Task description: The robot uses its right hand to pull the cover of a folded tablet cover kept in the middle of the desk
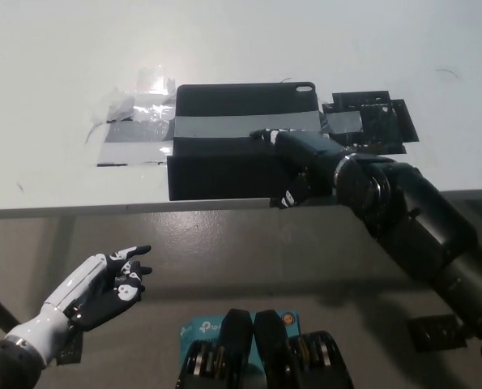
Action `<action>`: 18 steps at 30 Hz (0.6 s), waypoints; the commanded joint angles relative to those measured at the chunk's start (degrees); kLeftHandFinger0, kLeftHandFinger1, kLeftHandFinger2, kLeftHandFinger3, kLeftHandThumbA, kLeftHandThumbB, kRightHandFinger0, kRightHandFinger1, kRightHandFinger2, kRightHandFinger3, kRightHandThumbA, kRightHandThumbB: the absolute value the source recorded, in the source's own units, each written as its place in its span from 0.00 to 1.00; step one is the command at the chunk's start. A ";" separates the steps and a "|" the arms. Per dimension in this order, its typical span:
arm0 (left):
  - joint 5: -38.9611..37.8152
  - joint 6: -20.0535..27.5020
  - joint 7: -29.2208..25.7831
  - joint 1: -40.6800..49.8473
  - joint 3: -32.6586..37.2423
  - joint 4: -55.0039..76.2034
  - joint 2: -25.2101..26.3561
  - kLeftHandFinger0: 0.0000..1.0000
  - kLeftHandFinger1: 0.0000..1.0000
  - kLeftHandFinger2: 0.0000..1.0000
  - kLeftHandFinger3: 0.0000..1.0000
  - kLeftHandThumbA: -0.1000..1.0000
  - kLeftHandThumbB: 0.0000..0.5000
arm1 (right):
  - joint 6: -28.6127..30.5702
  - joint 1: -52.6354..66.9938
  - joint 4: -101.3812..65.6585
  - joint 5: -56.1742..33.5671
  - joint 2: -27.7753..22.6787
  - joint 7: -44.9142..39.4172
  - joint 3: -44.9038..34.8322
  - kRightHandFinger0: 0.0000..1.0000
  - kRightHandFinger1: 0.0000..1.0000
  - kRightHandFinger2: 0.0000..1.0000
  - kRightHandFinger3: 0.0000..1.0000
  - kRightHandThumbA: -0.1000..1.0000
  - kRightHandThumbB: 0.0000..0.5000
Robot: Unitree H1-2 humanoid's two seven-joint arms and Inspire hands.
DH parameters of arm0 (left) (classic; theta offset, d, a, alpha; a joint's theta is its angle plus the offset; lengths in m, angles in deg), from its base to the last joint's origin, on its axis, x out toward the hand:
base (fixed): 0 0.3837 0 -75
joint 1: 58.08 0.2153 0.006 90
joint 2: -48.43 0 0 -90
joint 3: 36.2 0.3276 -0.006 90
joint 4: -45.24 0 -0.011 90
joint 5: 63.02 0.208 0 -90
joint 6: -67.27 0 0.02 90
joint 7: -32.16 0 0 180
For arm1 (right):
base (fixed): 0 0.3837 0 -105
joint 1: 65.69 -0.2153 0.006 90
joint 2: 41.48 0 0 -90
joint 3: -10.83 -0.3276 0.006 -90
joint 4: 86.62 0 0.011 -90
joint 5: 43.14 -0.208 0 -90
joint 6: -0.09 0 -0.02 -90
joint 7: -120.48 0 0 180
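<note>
A dark folded tablet cover (224, 138) lies flat near the white desk's front edge, held by a grey tape band across its middle. My black right hand (299, 160) hovers over the cover's right half, fingers spread over the lower panel and nothing gripped. The black forearm runs off to the lower right. My white left hand (103, 284) hangs open below the desk edge at the lower left, away from the cover.
Clear crumpled tape (139, 101) and grey tape strips (131, 150) stick to the white desk (62, 57) left of the cover. Black tape pieces (374, 121) lie right of it. The desk's front edge (103, 209) runs across the picture's middle.
</note>
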 commanded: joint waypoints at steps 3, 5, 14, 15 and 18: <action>0.10 -0.75 0.29 -0.66 -0.07 2.00 0.70 0.77 0.82 0.96 1.00 1.00 0.29 | 4.24 -3.80 0.05 5.21 0.91 1.10 2.36 1.00 1.00 1.00 1.00 1.00 1.00; 0.40 -0.75 0.46 -0.70 0.10 1.97 0.94 0.77 0.83 0.97 1.00 1.00 0.27 | 4.65 -2.78 -0.35 6.07 1.18 0.70 3.49 1.00 1.00 1.00 1.00 1.00 1.00; 0.18 -0.75 0.37 -1.34 -0.19 2.33 1.51 0.77 0.83 0.96 1.00 1.00 0.26 | 4.51 0.27 -2.61 10.11 1.47 -0.30 6.95 1.00 1.00 1.00 1.00 1.00 1.00; 0.34 -0.75 0.49 -1.74 0.05 2.31 1.56 0.77 0.83 0.96 1.00 1.00 0.26 | 3.53 0.82 -4.12 10.96 1.18 -0.96 7.38 1.00 1.00 1.00 1.00 1.00 1.00; 0.44 -0.75 0.60 -1.91 0.12 2.60 1.91 0.79 0.85 0.98 1.00 1.00 0.20 | 2.78 1.66 -5.27 12.36 1.06 -1.12 8.03 1.00 1.00 1.00 1.00 1.00 1.00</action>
